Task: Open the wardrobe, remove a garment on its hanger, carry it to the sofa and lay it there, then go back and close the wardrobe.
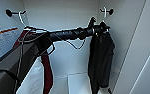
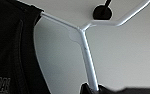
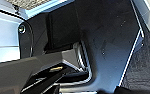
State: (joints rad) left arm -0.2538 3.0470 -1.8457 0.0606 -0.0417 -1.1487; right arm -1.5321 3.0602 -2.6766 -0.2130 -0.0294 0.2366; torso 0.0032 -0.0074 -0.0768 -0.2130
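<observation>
The wardrobe [image 1: 66, 15] stands open and I look into its white inside. The black garment [image 1: 101, 57] hangs on the right, on a pale hanger [image 1: 104, 13] hooked over a black peg [image 1: 111, 11]. My left arm reaches across from the left, and my left gripper [image 1: 100, 27] sits at the top of the garment. In the left wrist view the white hanger [image 2: 86, 50] runs down between the dark fingertips [image 2: 85, 88], which close on its bar. The black garment [image 2: 11, 50] lies beside it and the peg [image 2: 102, 11] sits above.
A white and maroon garment hangs on the left from another peg [image 1: 8, 12]. A wardrobe door [image 1: 146, 62] stands open on the right. On the left is a white panel with an orange-striped label [image 1: 3, 37]. The wardrobe floor [image 1: 76, 82] is white.
</observation>
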